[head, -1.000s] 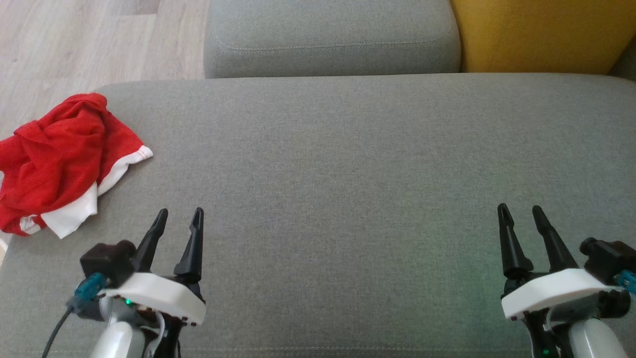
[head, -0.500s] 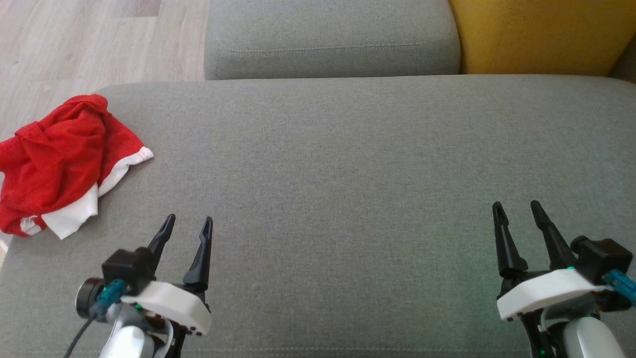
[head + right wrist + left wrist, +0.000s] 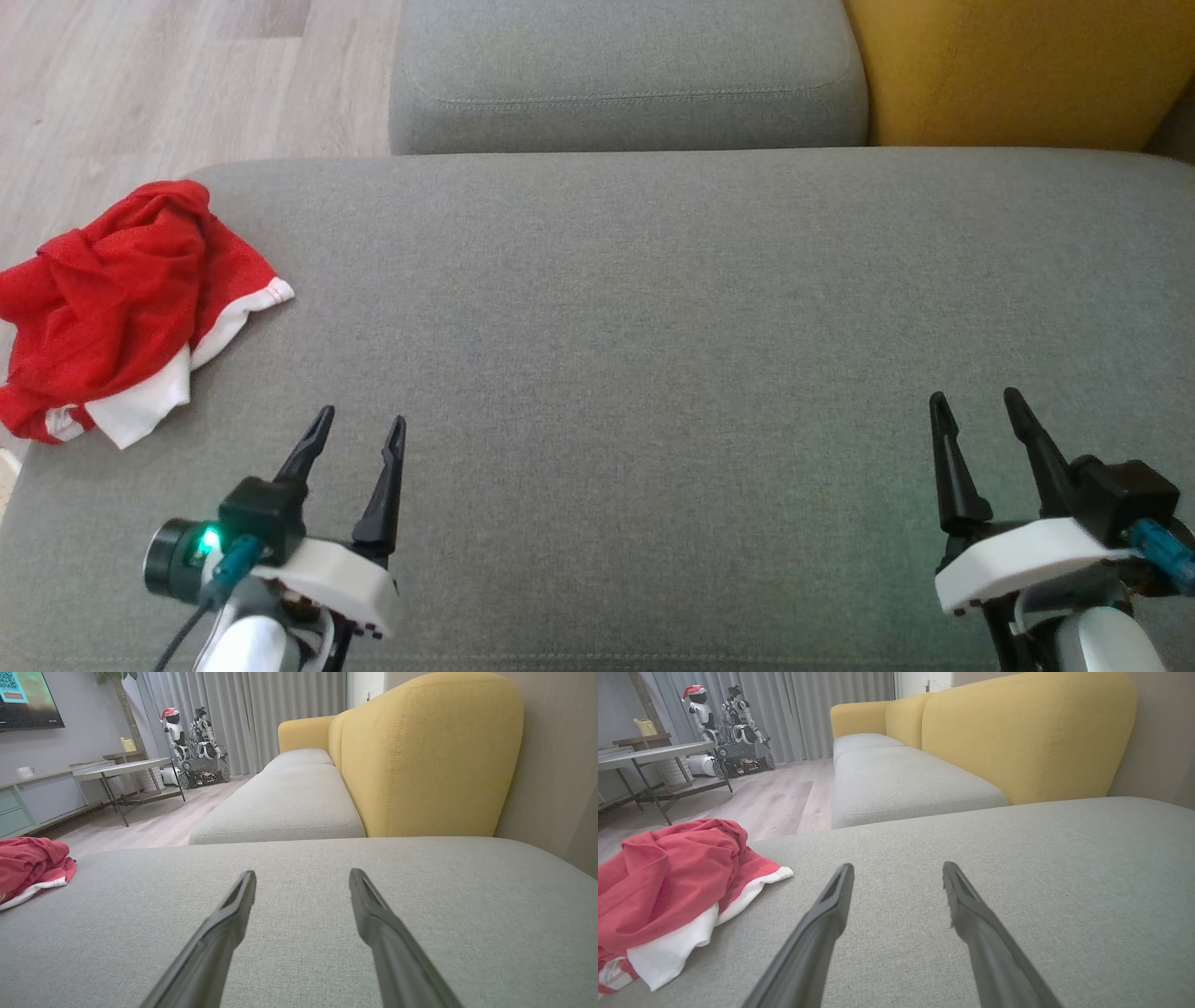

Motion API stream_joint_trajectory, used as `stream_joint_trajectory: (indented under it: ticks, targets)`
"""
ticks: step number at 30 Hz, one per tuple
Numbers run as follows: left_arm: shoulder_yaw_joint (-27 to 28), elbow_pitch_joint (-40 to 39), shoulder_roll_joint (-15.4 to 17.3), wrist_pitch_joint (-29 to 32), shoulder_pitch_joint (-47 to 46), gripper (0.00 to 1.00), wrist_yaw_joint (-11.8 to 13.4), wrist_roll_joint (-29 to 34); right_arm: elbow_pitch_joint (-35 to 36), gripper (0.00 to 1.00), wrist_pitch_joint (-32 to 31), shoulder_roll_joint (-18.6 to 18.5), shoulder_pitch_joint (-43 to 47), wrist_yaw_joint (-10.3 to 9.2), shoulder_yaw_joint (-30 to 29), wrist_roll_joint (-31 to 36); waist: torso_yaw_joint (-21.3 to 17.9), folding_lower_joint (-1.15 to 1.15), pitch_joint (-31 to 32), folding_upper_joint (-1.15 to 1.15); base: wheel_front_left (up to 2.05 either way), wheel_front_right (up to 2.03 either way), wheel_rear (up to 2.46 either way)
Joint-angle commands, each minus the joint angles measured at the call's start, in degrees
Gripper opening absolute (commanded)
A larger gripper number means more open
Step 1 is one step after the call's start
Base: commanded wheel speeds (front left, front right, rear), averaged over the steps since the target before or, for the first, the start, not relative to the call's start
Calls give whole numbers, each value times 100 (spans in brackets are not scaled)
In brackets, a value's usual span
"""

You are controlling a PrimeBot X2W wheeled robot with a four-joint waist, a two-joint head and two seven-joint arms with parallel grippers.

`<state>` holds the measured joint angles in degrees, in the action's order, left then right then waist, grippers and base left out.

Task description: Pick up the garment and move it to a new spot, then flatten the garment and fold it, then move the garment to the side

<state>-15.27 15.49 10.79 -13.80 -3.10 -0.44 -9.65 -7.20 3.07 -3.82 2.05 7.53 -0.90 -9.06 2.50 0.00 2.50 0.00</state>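
Observation:
The garment (image 3: 112, 308) is a crumpled red cloth with white trim, bunched at the left end of the grey cushion (image 3: 653, 327); part of it hangs past the cushion's left edge. It also lies at the left in the left wrist view, garment (image 3: 668, 882), and far left in the right wrist view, garment (image 3: 28, 865). My left gripper (image 3: 360, 422) hovers open over the cushion's front left, right of and nearer than the garment, nothing between its fingers. At the front right my right gripper (image 3: 976, 399) is open too, far from the cloth.
Beyond the grey cushion sits a second grey seat cushion (image 3: 625, 75) and a yellow backrest (image 3: 1018, 65). Wood floor (image 3: 140, 84) lies to the left. A low table (image 3: 654, 753) and a parked robot (image 3: 733, 732) stand across the room.
The head view has shifted slightly downward. My left gripper has drifted right and lower in the view, its wrist turning; the right gripper turned a little. The garment has not moved.

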Motion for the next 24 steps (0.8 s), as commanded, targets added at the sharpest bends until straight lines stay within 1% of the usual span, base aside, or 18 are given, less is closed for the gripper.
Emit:
stream_joint_trajectory:
  ticks: [1,13,24]
  targets:
    - [156,-128,121,-112,-381,100,26,204,219,100,77,-9,-155,-4,83,203,7,0,8,0,0,0,0]
    - [248,83,36,-119,-385,100,17,-5,176,100,8,51,-128,-4,-2,12,4,0,7,0,0,0,0]
    - [262,170,18,-119,-393,100,59,-40,189,100,-37,69,-75,-4,-28,92,3,0,18,0,0,0,0]
